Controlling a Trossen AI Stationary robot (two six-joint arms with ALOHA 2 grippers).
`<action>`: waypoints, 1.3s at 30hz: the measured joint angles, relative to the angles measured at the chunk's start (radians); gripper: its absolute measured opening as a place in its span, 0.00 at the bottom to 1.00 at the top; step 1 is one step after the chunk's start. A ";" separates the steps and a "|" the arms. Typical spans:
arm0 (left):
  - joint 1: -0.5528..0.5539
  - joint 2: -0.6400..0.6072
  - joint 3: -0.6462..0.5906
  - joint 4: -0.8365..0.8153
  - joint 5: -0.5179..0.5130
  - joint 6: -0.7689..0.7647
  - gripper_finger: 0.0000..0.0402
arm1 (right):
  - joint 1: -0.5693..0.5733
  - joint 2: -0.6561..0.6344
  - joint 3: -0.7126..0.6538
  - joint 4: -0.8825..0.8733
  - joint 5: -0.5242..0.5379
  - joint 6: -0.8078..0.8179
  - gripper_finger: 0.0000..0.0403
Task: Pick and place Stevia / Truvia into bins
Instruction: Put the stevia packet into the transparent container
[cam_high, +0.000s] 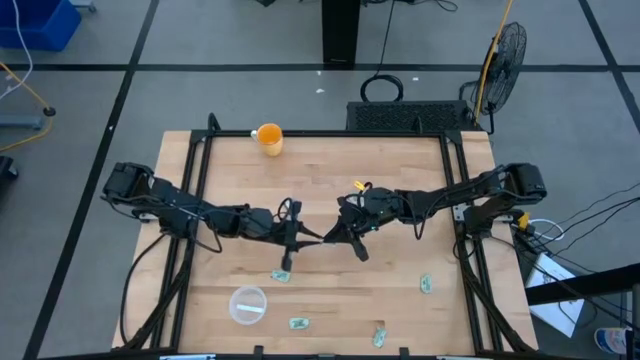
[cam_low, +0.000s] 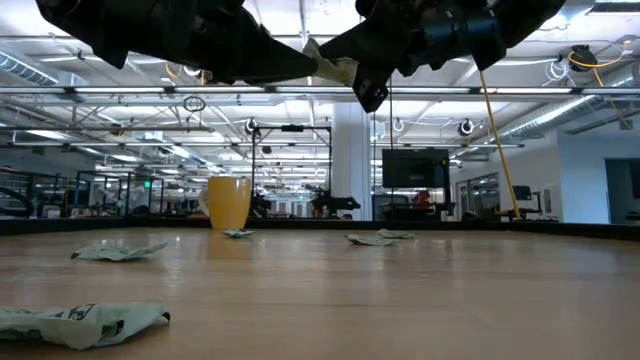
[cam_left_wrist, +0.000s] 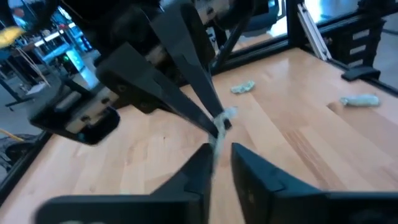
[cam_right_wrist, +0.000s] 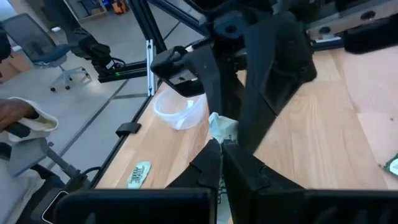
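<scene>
Noted both arms reaching in to mid-tabletop (cam_high: 330, 170), tips meeting in the air well above the wood.

Found the right end effector (cam_right_wrist: 221, 152) closed to a pinch on one Stevia / Truvia sachet (cam_right_wrist: 222, 127), gripping it by one end. Saw the sachet crumpled, with its long axis running on from the right tips into the gap of the left end effector (cam_left_wrist: 221, 155). Recorded the left end effector as narrow, a slit of wood showing between the fingers and the sachet's free end inside that slit; could not tell whether pinched there.

Counted four more sachets flat on the tabletop near the front edge:
- one (cam_high: 282, 275) just below the meeting point
- one (cam_high: 299, 323) beside the bin
- one (cam_high: 379, 337) at the front edge
- one (cam_high: 426, 285) towards the right rail

Could not read their long axes.

Located the bin (cam_high: 248, 305), a clear cup, upright at front left, well apart from the held sachet. Logged an orange cup (cam_high: 269, 137) upright at the far edge.
</scene>
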 joint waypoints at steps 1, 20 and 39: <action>0.000 0.000 0.000 0.009 0.000 0.000 0.09 | 0.000 0.000 0.000 -0.002 0.000 0.000 0.02; 0.001 0.000 -0.001 0.004 -0.005 0.003 0.01 | 0.000 0.000 -0.001 -0.005 -0.002 -0.008 0.19; -0.242 -0.364 0.152 -0.949 -0.129 -0.435 0.02 | 0.002 0.000 -0.001 -0.238 0.002 0.000 0.35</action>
